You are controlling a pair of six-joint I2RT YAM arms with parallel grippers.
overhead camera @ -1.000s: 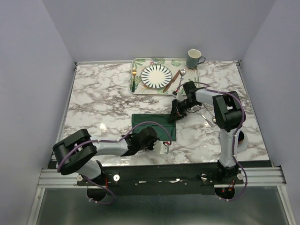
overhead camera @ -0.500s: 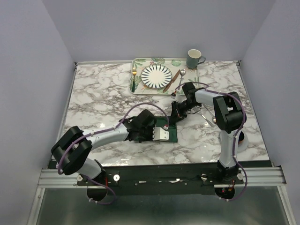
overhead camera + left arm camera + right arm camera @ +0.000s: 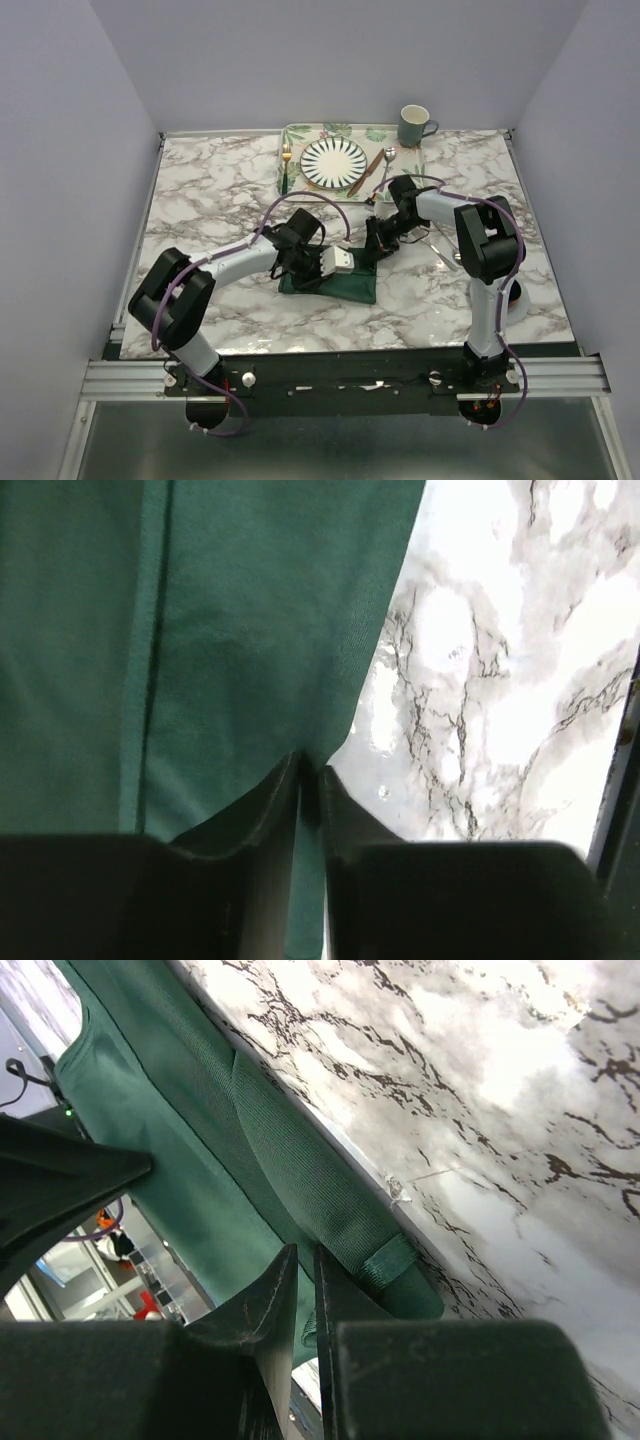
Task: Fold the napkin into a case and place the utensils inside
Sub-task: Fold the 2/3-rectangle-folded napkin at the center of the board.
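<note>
Top: folded dark green cloth napkin lies on the white marble counter, beneath left tool and right tool.
Left wrist: jaws a slit apart, napkin below them; I cannot tell if they grip.
Right wrist: jaws nearly together, pinching the napkin's folded edge.

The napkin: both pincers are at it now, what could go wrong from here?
1. The right pincer pinches the napkin while the left pincer sits close beside it; the two could collide.
2. The folded layers look loose and rounded; they may slide apart if either pincer pulls or lets go.
</note>
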